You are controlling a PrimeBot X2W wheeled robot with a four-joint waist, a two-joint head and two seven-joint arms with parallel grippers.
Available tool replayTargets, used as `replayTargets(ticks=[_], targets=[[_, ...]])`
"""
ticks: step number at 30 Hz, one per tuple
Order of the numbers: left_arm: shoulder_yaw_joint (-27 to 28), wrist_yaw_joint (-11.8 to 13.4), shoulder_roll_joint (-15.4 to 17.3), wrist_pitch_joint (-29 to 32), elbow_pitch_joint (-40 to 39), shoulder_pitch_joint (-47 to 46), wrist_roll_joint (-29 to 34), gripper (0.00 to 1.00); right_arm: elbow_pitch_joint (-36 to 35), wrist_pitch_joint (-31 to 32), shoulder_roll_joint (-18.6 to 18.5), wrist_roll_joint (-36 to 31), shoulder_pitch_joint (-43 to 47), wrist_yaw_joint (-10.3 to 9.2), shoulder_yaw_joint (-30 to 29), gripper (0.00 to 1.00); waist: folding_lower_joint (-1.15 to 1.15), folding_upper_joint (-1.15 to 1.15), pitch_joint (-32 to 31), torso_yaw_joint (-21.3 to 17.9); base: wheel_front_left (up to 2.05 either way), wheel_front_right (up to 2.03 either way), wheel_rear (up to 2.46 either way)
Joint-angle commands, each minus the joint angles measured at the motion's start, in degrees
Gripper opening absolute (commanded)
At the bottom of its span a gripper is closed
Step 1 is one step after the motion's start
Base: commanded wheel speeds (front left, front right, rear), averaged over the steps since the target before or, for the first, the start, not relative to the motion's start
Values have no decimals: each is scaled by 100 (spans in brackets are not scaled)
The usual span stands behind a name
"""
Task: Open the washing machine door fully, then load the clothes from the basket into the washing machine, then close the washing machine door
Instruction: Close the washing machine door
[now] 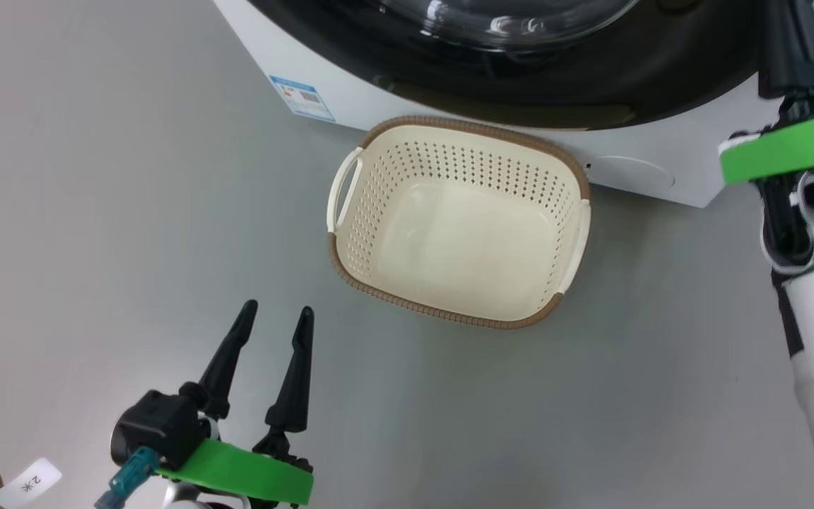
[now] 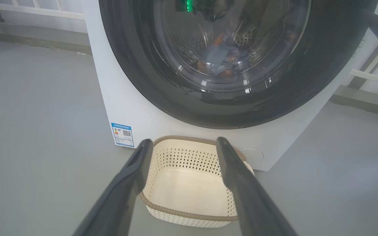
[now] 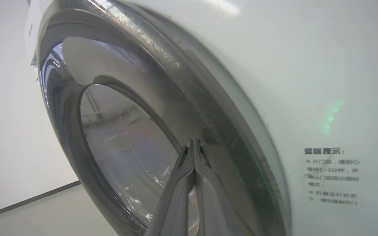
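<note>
The white washing machine [image 2: 133, 108] fills the back, and its glossy black-rimmed door [image 2: 136, 65] lies flat against the front. Through the glass I see the blue-grey clothes [image 2: 220, 57] with orange motifs lying in the drum. On the floor before the washer stands the cream basket [image 1: 460, 219], with nothing in it. My left gripper [image 1: 276, 318] hovers open at the lower left, short of the basket [image 2: 189, 183]. My right gripper [image 3: 194, 144] is shut with nothing in it, its tips just in front of the door's black rim [image 3: 215, 137] at the right side.
Grey floor [image 1: 96, 212] spreads left of and in front of the basket. A blue label sticker [image 1: 301, 97] marks the washer's lower left corner. My right forearm with its green band [image 1: 788, 148] rises at the right edge. White railings [image 2: 28, 8] stand behind the washer.
</note>
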Motion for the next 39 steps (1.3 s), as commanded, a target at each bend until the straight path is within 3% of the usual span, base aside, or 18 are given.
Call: replayTargets(ticks=[1,2,4,5,7,10,24,39], targets=[[215,14,60,-37,-80,-74,4,100,-168,-25,51,38,215,-33,164,0,0,0,-80,-62,0,0,0],[229,0,60,-37,-48,-70,22,100,-213,-25,30,81,333,-33,291,0,0,0,-117,-88,0,0,0],[264,-37,60,-37,52,-59,57,100,-284,-25,-6,163,586,-33,420,16,0,0,-217,-154,0,0,0],[294,-59,60,-37,111,-52,78,100,-301,-25,-27,176,713,-33,510,34,0,0,-267,-201,0,0,0],[356,-104,60,-37,223,-55,137,100,-319,-25,-56,206,946,-33,618,54,0,0,-361,-294,0,0,0],[463,-174,60,-37,369,-84,230,100,-343,-25,-102,178,1285,-33,841,98,0,0,-504,-445,0,0,0],[1080,-499,60,-37,993,-45,505,100,-529,-25,-98,237,2650,-33,788,100,0,0,-1097,-1254,0,0,0],[1408,-575,60,-37,1219,180,749,100,-585,-25,-93,221,3623,-33,422,100,0,0,-1544,-1931,0,0,0]])
